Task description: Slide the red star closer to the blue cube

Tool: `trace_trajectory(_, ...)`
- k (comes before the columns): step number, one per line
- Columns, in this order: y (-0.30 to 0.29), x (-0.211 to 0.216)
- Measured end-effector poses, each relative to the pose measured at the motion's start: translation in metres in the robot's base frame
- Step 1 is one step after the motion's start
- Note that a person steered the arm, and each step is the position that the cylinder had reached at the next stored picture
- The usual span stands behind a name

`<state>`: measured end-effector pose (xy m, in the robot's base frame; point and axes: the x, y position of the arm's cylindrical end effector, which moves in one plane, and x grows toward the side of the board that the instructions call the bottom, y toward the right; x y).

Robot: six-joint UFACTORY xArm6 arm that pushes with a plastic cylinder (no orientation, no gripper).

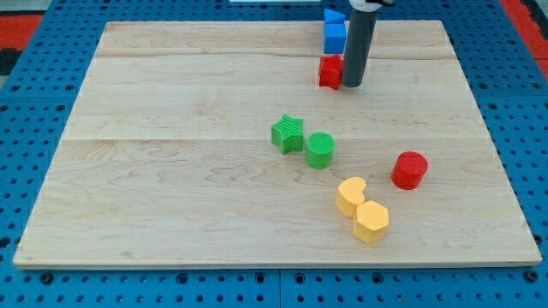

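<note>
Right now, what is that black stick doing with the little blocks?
That stick is a robot arm's rod. My tip is pressed against the right side of the red star near the view's top, nudging it toward the blue cube just above it; another blue block sits behind the cube. The star is already very near the cube. The green star, green cylinder, red cylinder, yellow heart and yellow hexagon sit lower on the wooden board, away from the tip.

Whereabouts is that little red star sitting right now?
The red star sits near the view's top, right of centre, just below the blue cube and apparently touching my tip on its right side.
</note>
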<state>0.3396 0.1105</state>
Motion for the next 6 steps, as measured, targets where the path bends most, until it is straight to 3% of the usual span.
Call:
trace_trajectory(1,-0.017,0.039)
trace_trajectory(6,-0.028,-0.035)
